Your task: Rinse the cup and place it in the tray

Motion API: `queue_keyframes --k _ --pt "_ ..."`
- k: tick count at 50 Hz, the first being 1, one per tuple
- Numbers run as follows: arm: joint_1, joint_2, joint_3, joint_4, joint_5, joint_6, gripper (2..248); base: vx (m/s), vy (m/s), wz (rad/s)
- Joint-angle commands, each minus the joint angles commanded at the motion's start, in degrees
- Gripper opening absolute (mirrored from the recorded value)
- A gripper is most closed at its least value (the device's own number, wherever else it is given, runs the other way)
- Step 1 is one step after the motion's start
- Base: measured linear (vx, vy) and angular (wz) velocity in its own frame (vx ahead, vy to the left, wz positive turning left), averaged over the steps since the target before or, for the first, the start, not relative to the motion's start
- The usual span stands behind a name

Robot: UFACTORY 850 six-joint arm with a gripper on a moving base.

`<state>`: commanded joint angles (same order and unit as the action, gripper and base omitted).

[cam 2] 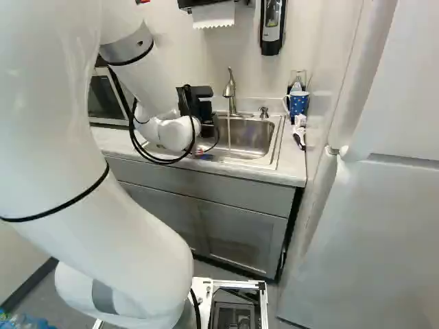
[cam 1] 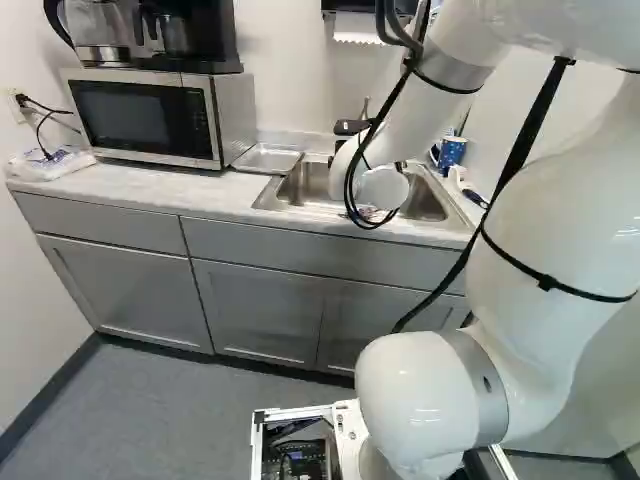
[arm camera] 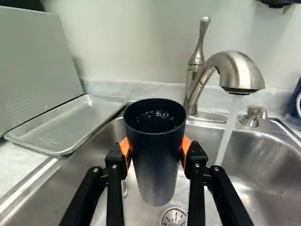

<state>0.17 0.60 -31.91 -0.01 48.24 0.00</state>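
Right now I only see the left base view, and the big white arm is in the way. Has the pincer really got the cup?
Observer: Yes. In the wrist view, the pincer has its orange pads against two sides of the dark cup.
Operator: Is the water on?
Observer: Yes, a stream runs from the faucet, falling beside the cup, not into it.
Operator: Ooh, is anything inside the cup?
Observer: A few bubbles. I can't tell how much water is under them.

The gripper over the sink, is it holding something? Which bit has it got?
Yes, the gripper holds the dark cup by its sides, a little below the rim, one orange pad on each side.
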Motion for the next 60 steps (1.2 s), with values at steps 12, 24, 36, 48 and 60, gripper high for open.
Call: queue_keyframes --k 12,24,36,48,60 --pt "2.2 0.6 -1.0 0.0 0.0 0.0 123 0.0 0.0 0.0" --pt "4.3 0.6 -2.6 0.0 -2.5 0.0 123 0.0 0.0 0.0" --pt "6.5 0.5 -4.3 0.0 -6.1 0.0 123 0.0 0.0 0.0" --pt "8.5 0.6 -5.3 0.0 -6.4 0.0 123 0.0 0.0 0.0" --pt "10.3 0.0 -5.9 0.0 -6.4 0.0 123 0.0 0.0 0.0"
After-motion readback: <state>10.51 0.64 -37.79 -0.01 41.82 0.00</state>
